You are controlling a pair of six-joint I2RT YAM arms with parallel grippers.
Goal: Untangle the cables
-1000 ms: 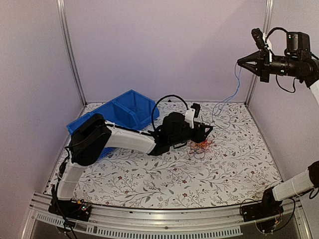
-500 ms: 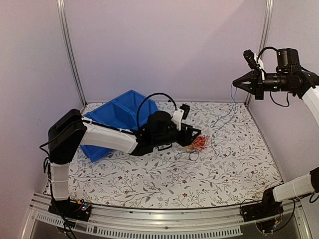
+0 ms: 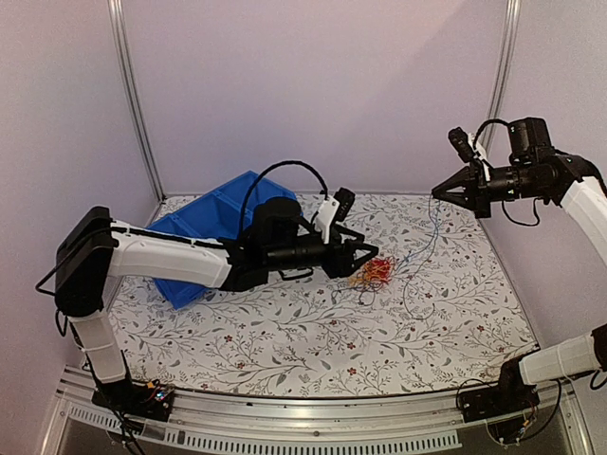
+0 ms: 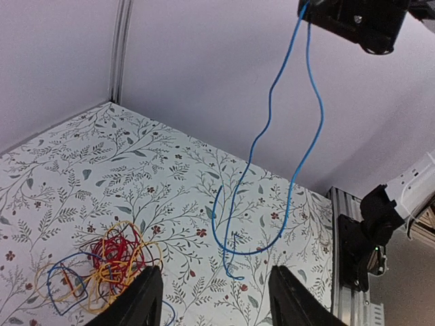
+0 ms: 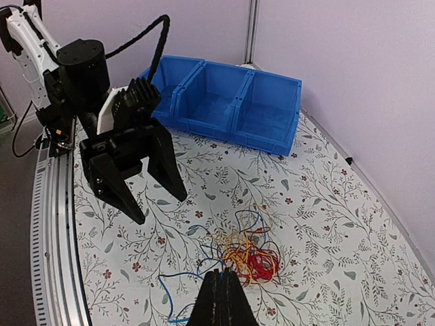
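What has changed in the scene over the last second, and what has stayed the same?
The right pincer, shut on the blue cable, dropped lower and leftward. The left pincer, open, drew back slightly leftward as its elbow swung out. Nothing was grabbed or released. The red-yellow tangle and blue bin stayed put.

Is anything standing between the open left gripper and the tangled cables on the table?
Nothing visible. The left gripper hovers open beside the tangled cables, with only bare table between them.
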